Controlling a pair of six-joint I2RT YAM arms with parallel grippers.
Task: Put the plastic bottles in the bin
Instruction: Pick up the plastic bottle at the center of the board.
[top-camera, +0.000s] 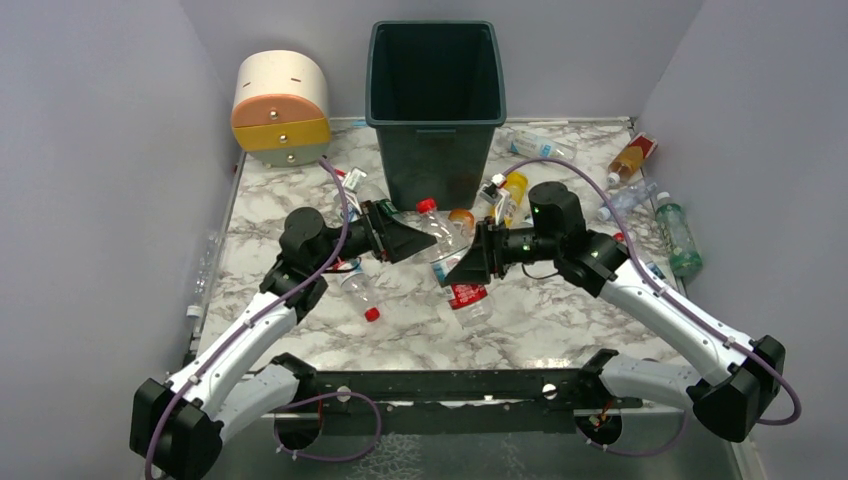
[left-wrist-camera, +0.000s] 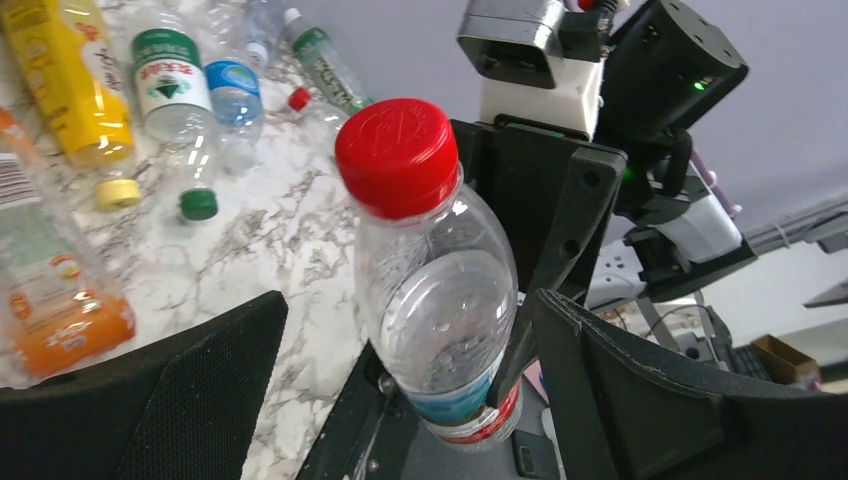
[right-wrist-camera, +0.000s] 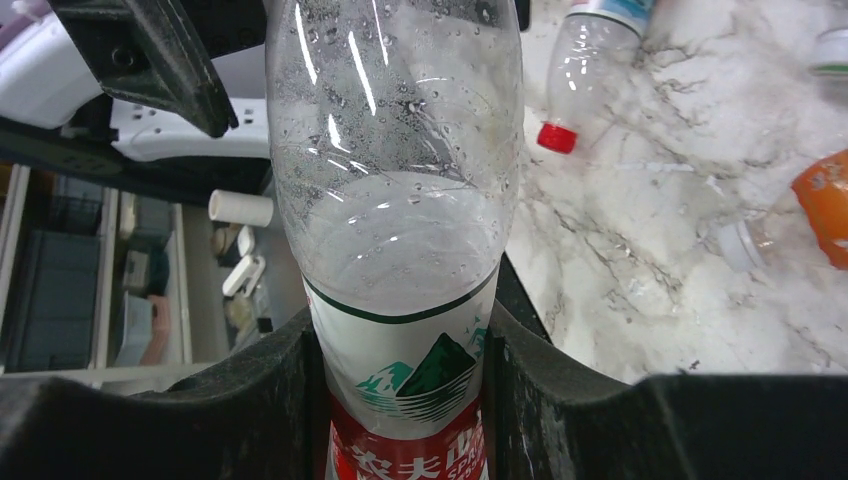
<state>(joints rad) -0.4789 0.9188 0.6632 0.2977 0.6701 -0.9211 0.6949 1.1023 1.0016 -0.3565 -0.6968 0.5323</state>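
Near the middle of the white marble table (top-camera: 540, 322), just in front of the tall dark green plastic bin (top-camera: 435, 150), the two arms meet. The right gripper (top-camera: 464, 267) pinches a clear plastic bottle with a red cap (top-camera: 441, 236) by its red and white label. Its black fingers (right-wrist-camera: 560, 400) press on both sides of the bottle.

The left gripper (left-wrist-camera: 408, 300) faces the red cap. Its fingers (left-wrist-camera: 200, 390) are spread wide, one on each side of the bottle's top. I cannot tell if they touch it.

More bottles lie on the table: a yellow bottle (left-wrist-camera: 70, 85) and an orange bottle (left-wrist-camera: 60, 310) near the bin, and a green bottle (top-camera: 678, 238) by the right wall. A round cream, orange and yellow drawer box (top-camera: 280, 105) sits to the left of the bin.
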